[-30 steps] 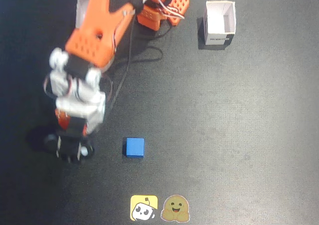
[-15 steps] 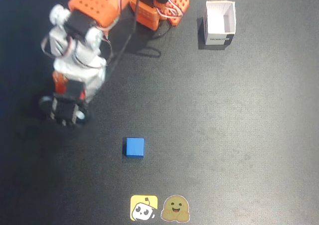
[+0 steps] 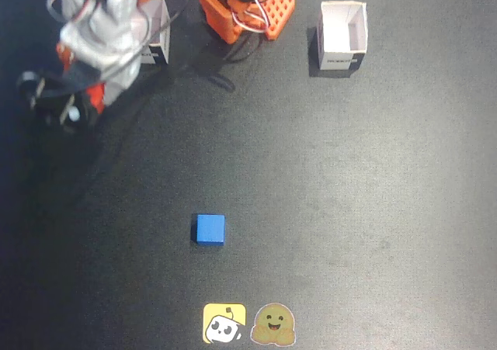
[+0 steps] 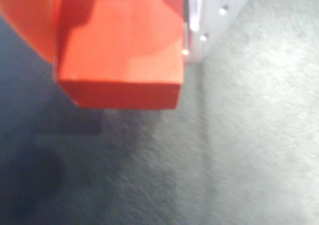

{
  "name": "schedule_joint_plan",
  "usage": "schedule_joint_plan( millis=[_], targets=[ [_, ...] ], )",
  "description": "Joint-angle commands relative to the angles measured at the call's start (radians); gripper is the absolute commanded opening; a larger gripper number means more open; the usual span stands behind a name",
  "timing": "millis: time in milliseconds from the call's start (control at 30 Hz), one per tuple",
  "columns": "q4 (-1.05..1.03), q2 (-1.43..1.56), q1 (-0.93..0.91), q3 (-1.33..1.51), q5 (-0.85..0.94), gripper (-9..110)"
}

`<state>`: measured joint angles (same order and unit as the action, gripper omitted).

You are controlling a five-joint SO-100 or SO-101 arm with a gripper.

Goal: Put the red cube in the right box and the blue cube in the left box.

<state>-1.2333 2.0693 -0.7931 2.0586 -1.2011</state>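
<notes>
Dark tabletop [image 3: 349,210] carries two white boxes along its far edge, left box [image 3: 158,32] and right box [image 3: 342,36], and one blue cube [image 3: 210,229] toward the near edge. One gripper [image 3: 54,105], at the far left corner, clasps one red cube [image 4: 122,45].

Dark grey, finely textured mat [image 3: 349,210] across the whole fixed view, evenly lit from above, darker toward the left edge. Two small cartoon stickers, yellow [image 3: 224,324] and brown [image 3: 273,325], at the bottom edge.

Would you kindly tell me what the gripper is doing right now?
Gripper: shut on the red cube, which shows at the top of the wrist view.
</notes>
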Motion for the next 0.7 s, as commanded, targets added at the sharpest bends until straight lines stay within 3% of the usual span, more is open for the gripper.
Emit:
schedule_joint_plan(
  millis=[0,667],
  targets=[
    [-0.015,0.092,-0.029,0.018,-0.028,11],
    [-0.170,0.374,-0.181,0.169,-0.221,11]
  ],
)
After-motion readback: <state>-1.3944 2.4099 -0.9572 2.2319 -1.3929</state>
